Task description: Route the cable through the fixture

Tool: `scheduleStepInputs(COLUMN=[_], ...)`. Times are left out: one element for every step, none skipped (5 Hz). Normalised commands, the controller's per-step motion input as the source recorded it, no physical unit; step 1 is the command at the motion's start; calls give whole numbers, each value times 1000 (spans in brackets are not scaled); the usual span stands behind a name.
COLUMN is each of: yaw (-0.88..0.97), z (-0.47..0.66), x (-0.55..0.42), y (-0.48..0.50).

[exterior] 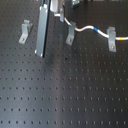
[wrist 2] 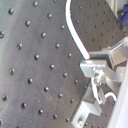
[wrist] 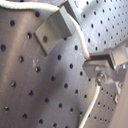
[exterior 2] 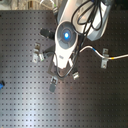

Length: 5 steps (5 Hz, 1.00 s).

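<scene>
The white cable curves from the gripper at the top of the first exterior view, past the middle fixture, and through the right-hand fixture. It carries a blue mark and a yellow band. In both wrist views the gripper is shut on the cable. In the first wrist view a grey fixture stands close by, with the cable running along its edge. The arm hides the gripper in the second exterior view.
Everything sits on a black perforated board. Another fixture stands at the first exterior view's left. A long straight grey bar hangs down beside the gripper. The second exterior view shows the arm and two fixtures around it, one at left and one at right.
</scene>
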Motion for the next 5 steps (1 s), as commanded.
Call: scheduleStepInputs(yaw=[0,0,-6,-43,0], z=[60,81,231,0,690], x=[2,1,5,3,-50], y=[1,0,6,8,-147])
